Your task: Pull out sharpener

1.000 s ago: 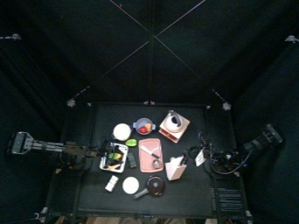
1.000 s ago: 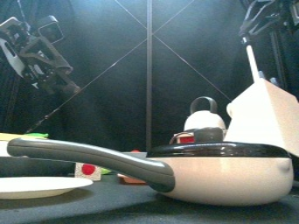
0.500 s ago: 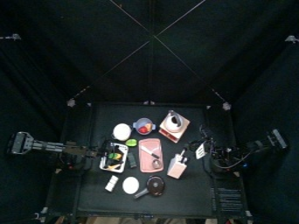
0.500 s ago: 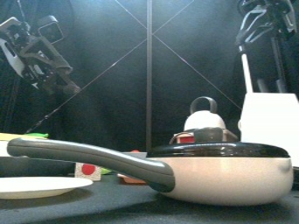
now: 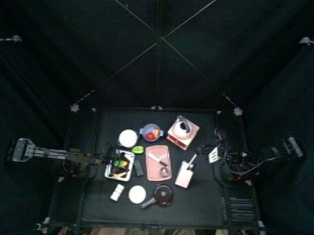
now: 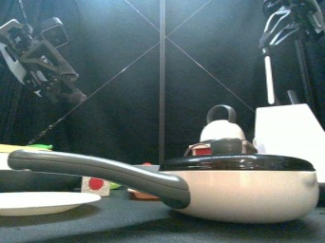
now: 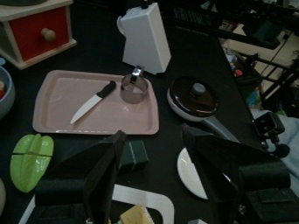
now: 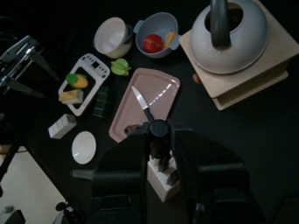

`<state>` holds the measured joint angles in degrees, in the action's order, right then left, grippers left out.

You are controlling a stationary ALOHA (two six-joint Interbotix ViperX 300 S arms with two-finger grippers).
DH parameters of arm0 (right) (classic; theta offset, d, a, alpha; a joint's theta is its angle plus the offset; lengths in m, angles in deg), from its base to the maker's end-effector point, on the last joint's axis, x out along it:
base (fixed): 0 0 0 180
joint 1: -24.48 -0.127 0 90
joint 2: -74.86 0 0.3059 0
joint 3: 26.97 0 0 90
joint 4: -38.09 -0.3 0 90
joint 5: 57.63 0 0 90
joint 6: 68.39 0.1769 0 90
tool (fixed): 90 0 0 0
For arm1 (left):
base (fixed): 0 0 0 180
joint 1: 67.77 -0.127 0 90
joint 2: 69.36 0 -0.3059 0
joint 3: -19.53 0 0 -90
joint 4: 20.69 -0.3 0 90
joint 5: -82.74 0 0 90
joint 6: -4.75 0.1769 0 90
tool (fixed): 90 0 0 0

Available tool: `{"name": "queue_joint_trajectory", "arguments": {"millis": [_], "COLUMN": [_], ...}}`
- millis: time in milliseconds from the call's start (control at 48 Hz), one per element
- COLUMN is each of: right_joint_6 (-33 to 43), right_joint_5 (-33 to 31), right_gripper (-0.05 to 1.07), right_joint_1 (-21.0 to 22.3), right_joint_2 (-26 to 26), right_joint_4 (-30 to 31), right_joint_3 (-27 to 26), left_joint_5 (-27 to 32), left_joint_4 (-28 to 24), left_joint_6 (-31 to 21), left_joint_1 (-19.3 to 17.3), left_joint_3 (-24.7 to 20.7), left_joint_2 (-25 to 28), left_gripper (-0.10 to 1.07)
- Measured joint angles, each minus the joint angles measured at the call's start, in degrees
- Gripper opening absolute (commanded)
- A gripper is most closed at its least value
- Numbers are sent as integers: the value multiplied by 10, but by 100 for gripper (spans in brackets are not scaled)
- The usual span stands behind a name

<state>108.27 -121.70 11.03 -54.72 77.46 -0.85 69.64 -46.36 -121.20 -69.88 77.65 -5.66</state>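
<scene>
Sharpener [image 5: 119, 193] sits on the surface [image 5: 207, 195] at the lower left of the table in the top view, a small whitish block just beside a round white dish [image 5: 138, 194] and below the white food tray [image 5: 119, 165]. In the right wrist view the sharpener [image 8: 61, 125] is at the left edge, dark mark on it, near the same dish [image 8: 84, 146], untouched by either arm. Left gripper [image 7: 170, 147] hangs at the table's left side, jaws released and spread wide with nothing between them; ahead of it is the pink tray [image 7: 70, 122] carrying a knife [image 7: 91, 101] and a small metal cup [image 7: 135, 87]. Right gripper [image 8: 163, 162] is over the right-middle of the table, jaws closed on the black handle of a white-bladed tool, looking down on the pale tan block [image 8: 163, 175], which shows between them; I see no contact with it. In the top view the tan block [image 5: 186, 172] lies just right of the pink tray [image 5: 159, 165]. The front view shows the tan block [image 6: 290, 138] upright at right, behind a cream saucepan [image 6: 241, 190] with a grey handle, and the right arm [image 6: 286, 24] high above it. A kettle [image 8: 239, 35] on a wooden board and a bowl of fruit [image 8: 156, 37] sit at the far side.
</scene>
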Motion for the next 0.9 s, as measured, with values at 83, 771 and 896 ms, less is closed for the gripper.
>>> {"name": "queue_joint_trajectory", "arguments": {"millis": [83, 771, 896], "right_joint_6": [0, 1, 1], "right_joint_5": [-1, 159, 168], "right_gripper": [46, 46, 46], "right_joint_1": [-1, 23, 35], "right_joint_2": [-3, 5, 6], "right_joint_4": [4, 27, 20], "right_joint_3": [0, 20, 31], "left_joint_5": [-1, -1, 0], "left_joint_4": [0, 0, 0], "left_joint_6": [0, 0, 0], "left_joint_1": [0, 0, 0], "left_joint_3": [0, 0, 0], "left_joint_2": [0, 0, 0], "left_gripper": [91, 91, 91]}}
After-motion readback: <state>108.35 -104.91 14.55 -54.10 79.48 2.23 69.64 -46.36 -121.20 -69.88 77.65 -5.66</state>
